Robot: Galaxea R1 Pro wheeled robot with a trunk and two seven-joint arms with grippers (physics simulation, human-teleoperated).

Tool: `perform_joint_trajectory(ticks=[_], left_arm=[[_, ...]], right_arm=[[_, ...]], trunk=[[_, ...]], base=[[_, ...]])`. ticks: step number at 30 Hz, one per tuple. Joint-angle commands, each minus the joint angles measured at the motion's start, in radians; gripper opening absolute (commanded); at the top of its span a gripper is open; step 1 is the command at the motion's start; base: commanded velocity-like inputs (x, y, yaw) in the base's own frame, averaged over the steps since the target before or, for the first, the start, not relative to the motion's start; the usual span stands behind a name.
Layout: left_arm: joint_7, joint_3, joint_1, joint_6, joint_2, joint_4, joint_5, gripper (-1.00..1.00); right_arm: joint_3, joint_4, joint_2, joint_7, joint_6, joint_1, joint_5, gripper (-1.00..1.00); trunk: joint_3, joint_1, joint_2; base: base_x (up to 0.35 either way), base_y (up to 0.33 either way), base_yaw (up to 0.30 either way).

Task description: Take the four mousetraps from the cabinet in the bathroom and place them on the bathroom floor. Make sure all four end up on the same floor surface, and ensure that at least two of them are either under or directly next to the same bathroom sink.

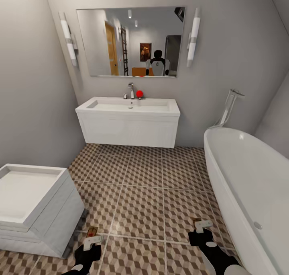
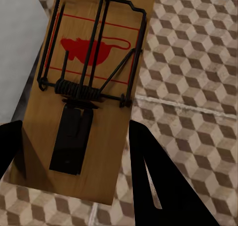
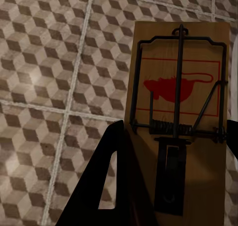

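Left gripper (image 1: 93, 239): low at the near left of the head view, just right of the small white drawer unit. Its two dark fingers (image 2: 163, 186) are shut tight on a mousetrap, one on each side of the board.
Left mousetrap (image 2: 89, 92): a flat brown board with a black wire frame, a coil spring and a red mouse picture. It sits between the left fingers, above the tiles. In the head view it pokes out just past the fingertips.
White drawer unit (image 1: 36, 206): a low white box at the near left, by the grey wall.
Bathroom floor (image 1: 140, 194): big tiles with brown, beige and white cubes and pale lines between them.
Sink (image 1: 128, 122): a white boxy basin on the far wall, in the middle. It has a silver tap (image 1: 131, 91) and a small red thing (image 1: 139, 93) beside the tap.
Mirror (image 1: 130, 42): hangs above the sink, with a long light on each side.
Right gripper (image 1: 200, 226): low at the near right, close to the bathtub. Its fingers (image 3: 104, 186) are clamped on a second mousetrap.
Right mousetrap (image 3: 178, 117): the same kind of brown board with wire and a red mouse, held over the tiles.
Bathtub (image 1: 249, 178): a big white oval tub along the right side.
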Motion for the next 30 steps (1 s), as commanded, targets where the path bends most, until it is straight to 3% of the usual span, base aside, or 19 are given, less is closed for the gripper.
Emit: perform_joint_trajectory(ticks=[1, 22, 30], left_arm=[[0.005, -0.009, -0.002, -0.006, 0.0, 0.004, 0.004, -1.0], [0.005, -0.008, -0.002, -0.006, 0.0, 0.004, 0.004, -1.0], [0.005, -0.009, -0.002, -0.006, 0.0, 0.004, 0.004, -1.0]], right_arm=[[-0.008, 0.002, 0.001, -0.001, -0.004, -0.001, 0.01, -1.0], [-0.008, 0.002, 0.001, -0.001, -0.004, -0.001, 0.01, -1.0], [-0.008, 0.002, 0.001, 0.0, -0.004, -0.001, 0.01, -1.0]], trunk=[[-0.001, 0.0, 0.0], [-0.001, 0.0, 0.0], [-0.001, 0.0, 0.0]], base=[[0.177, 0.0, -0.069], [0.148, 0.0, -0.126], [0.14, 0.0, -0.033]])
